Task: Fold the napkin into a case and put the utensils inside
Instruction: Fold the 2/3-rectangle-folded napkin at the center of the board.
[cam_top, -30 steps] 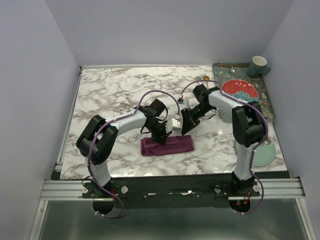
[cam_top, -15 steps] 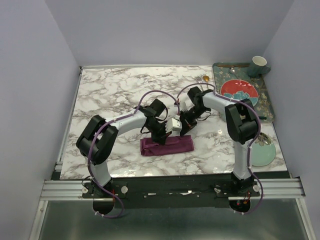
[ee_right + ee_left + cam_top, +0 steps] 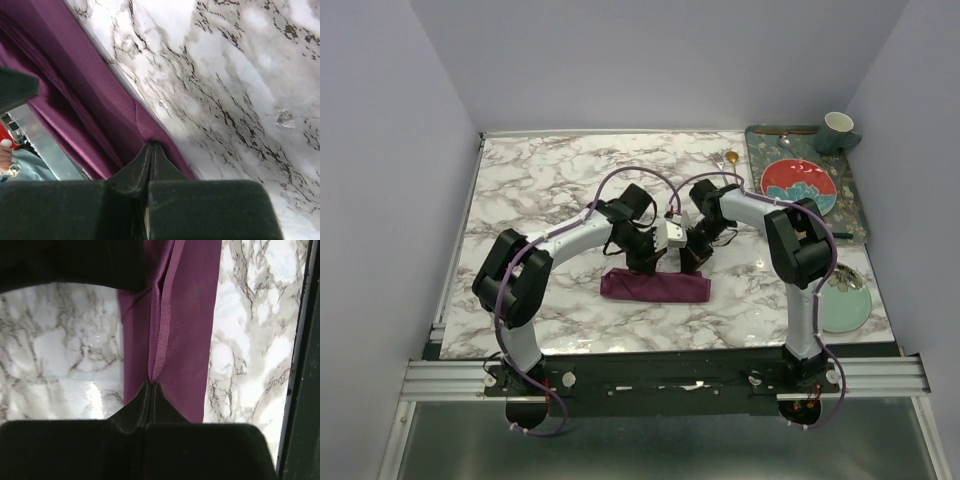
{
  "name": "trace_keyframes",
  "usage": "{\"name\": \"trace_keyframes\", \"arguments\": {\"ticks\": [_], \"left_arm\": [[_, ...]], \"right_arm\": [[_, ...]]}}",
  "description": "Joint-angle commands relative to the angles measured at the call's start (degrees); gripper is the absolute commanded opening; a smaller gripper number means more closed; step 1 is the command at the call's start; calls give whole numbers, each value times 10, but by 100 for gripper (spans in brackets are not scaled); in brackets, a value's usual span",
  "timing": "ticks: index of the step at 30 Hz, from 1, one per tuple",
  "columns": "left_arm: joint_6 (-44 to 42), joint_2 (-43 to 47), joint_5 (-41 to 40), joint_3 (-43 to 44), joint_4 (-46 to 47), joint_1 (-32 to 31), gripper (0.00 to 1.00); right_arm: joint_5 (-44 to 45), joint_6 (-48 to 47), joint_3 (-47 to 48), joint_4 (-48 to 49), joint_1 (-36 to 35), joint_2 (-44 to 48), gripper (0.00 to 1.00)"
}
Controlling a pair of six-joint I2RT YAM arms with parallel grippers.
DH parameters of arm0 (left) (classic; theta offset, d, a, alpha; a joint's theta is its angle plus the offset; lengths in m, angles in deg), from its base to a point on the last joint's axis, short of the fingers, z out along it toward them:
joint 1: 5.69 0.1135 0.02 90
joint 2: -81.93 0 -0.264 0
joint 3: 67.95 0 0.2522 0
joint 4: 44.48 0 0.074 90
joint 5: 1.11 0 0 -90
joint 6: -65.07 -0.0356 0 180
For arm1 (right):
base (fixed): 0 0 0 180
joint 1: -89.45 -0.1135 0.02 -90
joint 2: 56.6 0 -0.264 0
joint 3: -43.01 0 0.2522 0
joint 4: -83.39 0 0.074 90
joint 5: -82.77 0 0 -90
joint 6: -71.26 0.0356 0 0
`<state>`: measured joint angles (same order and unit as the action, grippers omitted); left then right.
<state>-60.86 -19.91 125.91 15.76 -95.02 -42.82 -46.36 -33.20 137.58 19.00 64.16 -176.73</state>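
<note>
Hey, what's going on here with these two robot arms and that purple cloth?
Both arms are working on the napkin, a plum-purple satin cloth folded into a narrow strip on the marble table. The left pincer is shut on a fold of the cloth, and the right pincer is shut on its edge close by. No utensil shows in or on the cloth.
</note>
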Motion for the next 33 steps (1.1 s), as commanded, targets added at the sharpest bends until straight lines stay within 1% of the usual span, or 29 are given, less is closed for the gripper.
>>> {"name": "trace_keyframes", "arguments": {"ticks": [1, 9, 13, 18, 21, 24, 28, 33], "left_arm": [[-2, -24, -3, 35, -13, 14, 0], [0, -51, -11, 32, -15, 19, 0], [4, -50, -24, 14, -2, 19, 0], [8, -61, -34, 14, -4, 19, 0], [12, -68, -37, 15, -3, 19, 0], [16, -74, -40, 20, -8, 19, 0], [16, -83, -41, 28, -15, 19, 0], [18, -96, -42, 40, -24, 19, 0]], "right_arm": [[71, -31, -11, 21, -3, -21, 6], [75, -34, -11, 19, -1, -20, 6], [75, -36, -11, 19, -2, -19, 6], [74, -35, -1, 13, -1, -9, 6], [64, -28, 6, 3, 2, 14, 8], [45, -17, 11, -4, 12, 44, 11], [43, -5, 22, -16, 28, 74, 17], [13, 4, 24, -37, 60, 108, 19]]}}
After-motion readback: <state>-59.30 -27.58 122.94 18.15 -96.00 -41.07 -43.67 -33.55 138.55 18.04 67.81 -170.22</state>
